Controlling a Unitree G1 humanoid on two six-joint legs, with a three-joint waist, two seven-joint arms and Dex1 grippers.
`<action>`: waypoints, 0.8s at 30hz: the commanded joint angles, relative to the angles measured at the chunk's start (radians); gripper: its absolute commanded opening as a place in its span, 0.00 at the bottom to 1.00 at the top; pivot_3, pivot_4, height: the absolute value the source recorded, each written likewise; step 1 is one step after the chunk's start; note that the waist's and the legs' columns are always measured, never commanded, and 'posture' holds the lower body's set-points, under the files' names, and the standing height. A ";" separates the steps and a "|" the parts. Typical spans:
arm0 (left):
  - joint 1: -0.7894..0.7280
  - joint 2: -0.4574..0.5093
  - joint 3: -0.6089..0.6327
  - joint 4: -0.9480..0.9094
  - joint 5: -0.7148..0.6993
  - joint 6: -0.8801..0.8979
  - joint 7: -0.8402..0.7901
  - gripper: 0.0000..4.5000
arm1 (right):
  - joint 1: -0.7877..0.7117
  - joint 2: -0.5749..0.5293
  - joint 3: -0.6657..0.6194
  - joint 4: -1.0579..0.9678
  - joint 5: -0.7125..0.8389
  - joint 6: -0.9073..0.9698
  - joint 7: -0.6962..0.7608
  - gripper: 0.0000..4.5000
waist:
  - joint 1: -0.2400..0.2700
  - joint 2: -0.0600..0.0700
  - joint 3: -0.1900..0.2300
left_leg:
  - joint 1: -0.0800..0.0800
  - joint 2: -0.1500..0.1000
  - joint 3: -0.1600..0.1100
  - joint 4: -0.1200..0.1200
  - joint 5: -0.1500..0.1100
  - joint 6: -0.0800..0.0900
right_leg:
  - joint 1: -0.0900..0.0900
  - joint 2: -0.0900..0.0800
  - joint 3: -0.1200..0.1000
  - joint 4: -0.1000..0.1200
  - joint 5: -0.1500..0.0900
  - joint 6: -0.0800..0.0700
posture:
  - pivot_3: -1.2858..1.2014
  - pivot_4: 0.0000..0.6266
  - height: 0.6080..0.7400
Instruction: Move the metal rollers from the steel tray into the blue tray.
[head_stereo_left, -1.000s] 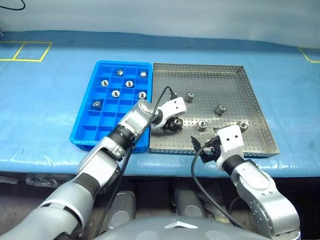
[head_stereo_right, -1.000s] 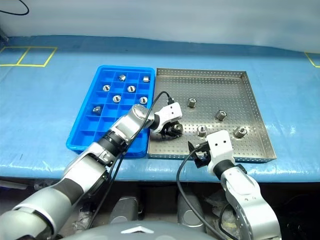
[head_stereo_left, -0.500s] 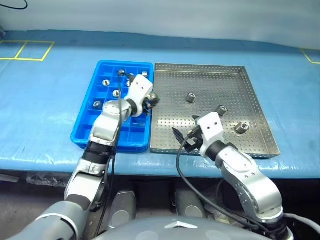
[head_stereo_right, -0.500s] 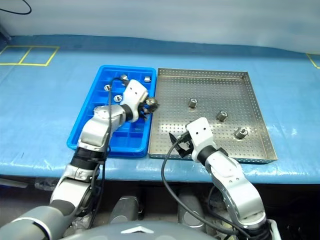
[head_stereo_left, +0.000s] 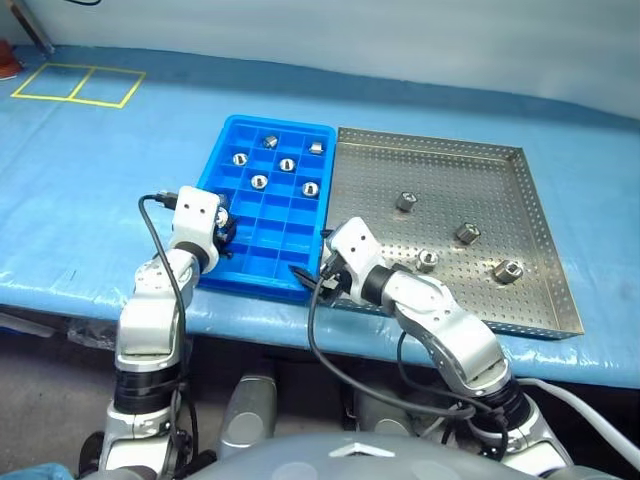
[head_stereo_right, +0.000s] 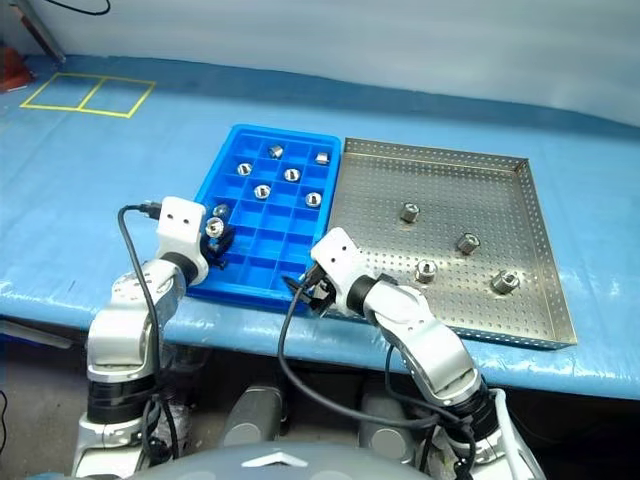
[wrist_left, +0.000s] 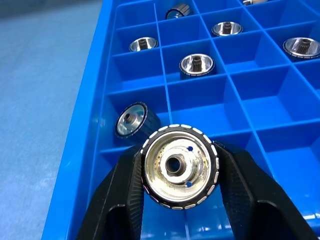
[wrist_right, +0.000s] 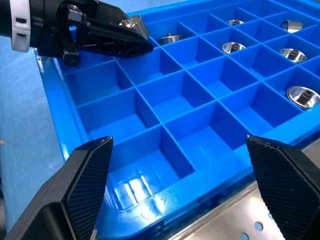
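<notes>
Blue tray (head_stereo_left: 262, 262) ahead of our left gripper (wrist_left: 176, 175), which clamps one roller (wrist_left: 179, 166), holds seven rollers (head_stereo_left: 259, 182); four (head_stereo_left: 467, 234) await in the steel tray (head_stereo_left: 540, 230) beyond our wide-open, empty right gripper (wrist_right: 180, 190).

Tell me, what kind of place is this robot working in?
Probably a workshop or factory test bench. A blue tarp covers the table with yellow tape squares, and metal rollers lie in a perforated steel tray beside a blue tray with compartments.

Seven rollers (head_stereo_left: 287, 165) in blue tray (head_stereo_left: 262, 262); four (head_stereo_left: 466, 234) on steel tray (head_stereo_left: 540, 240).
</notes>
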 joint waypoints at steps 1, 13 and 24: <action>0.000 -0.007 -0.008 -0.049 -0.014 0.000 0.019 0.41 | -0.016 0.008 0.002 -0.012 -0.001 -0.026 0.016 1.00 | 0.005 0.000 0.000 | 0.000 0.000 0.000 0.000 0.000 0.000 | 0.000 0.000 0.000 0.000 0.000 0.000 | 0.60 0.24 1.00; -0.087 0.007 -0.079 0.022 -0.030 -0.010 0.020 0.41 | 0.028 0.017 -0.017 -0.038 -0.019 -0.017 -0.005 1.00 | 0.000 0.000 0.000 | -0.001 0.000 0.000 -0.001 0.000 0.000 | -0.001 0.000 -0.001 0.000 0.000 -0.001 | 0.57 0.24 1.00; -0.092 0.022 -0.053 0.012 -0.058 0.042 0.022 0.64 | 0.081 0.021 -0.046 -0.072 -0.023 -0.008 -0.040 1.00 | -0.010 0.000 0.000 | -0.001 0.000 0.000 -0.001 0.000 0.000 | -0.001 0.000 -0.001 0.000 -0.001 -0.001 | 0.56 0.24 1.00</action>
